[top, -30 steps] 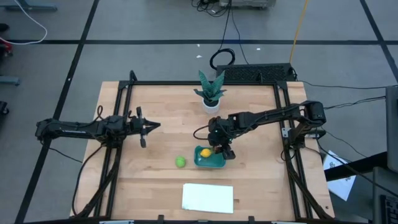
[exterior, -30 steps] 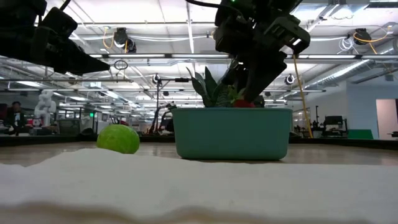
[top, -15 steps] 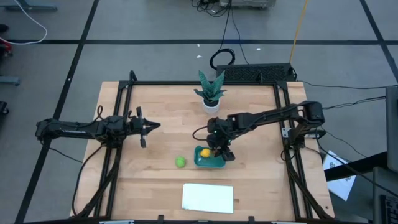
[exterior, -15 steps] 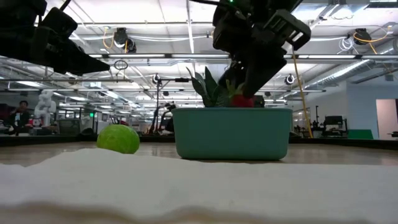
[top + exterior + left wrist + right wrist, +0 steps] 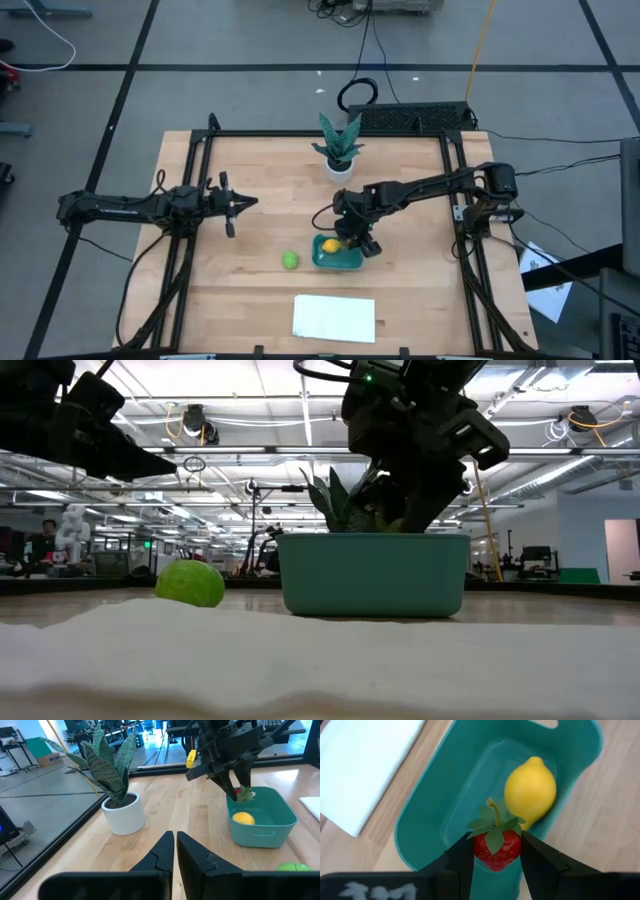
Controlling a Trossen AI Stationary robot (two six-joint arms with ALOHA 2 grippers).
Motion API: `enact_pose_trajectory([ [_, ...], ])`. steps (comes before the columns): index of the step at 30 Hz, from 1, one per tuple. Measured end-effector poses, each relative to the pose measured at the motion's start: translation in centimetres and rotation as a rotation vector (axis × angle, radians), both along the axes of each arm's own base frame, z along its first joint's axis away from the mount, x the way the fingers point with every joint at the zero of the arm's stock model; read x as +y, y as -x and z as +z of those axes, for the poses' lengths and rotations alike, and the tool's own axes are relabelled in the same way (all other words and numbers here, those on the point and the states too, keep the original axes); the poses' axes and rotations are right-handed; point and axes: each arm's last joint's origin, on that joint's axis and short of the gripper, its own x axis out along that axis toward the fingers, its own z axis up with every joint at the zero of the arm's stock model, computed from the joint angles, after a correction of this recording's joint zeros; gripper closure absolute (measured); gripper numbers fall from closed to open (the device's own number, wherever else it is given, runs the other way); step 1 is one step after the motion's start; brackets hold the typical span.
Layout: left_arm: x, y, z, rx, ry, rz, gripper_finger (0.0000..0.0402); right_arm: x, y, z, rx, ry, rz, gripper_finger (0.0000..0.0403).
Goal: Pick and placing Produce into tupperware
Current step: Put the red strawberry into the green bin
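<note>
Compared with the frame a second earlier, the right gripper has descended further into the teal tub: in the low view the red strawberry, which showed above the tub's rim half a second ago, is now hidden behind the near wall, and the gripper's dark body sits lower over the tub. The right wrist view shows the jaws clenched on the strawberry from either side, its green leaves and stalk upward, hanging inside the tub just beside the yellow lemon, which lies on the tub floor toward the 12 o'clock end. The left gripper has not moved; it hovers over the table's 9 o'clock side, well apart from the tub, with its jaws pressed together on nothing. Working from near to far in the high view: the flat white sheet lies at 6 o'clock by the near edge; past it sit the tub and, just beside it at its 9 o'clock, the lime-green fruit on the bare wood, apart from the tub wall. Farther on, at 12 o'clock, stands the potted plant in its white pot, near the table's far edge. The right arm reaches in from 3 o'clock across the table and covers part of the tub's far rim from above. In the low view the white sheet fills the foreground and ends just below the tub's base.
</note>
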Motion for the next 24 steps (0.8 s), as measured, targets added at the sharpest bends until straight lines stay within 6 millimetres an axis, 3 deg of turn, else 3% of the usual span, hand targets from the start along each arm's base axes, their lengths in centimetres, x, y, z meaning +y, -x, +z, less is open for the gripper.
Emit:
enact_pose_trajectory([
  [24,0.00,0.00,0.00,-0.004,0.017,0.003,0.0376,1.03,-0.25,0.14,-0.026,-0.015,0.016,0.0277],
])
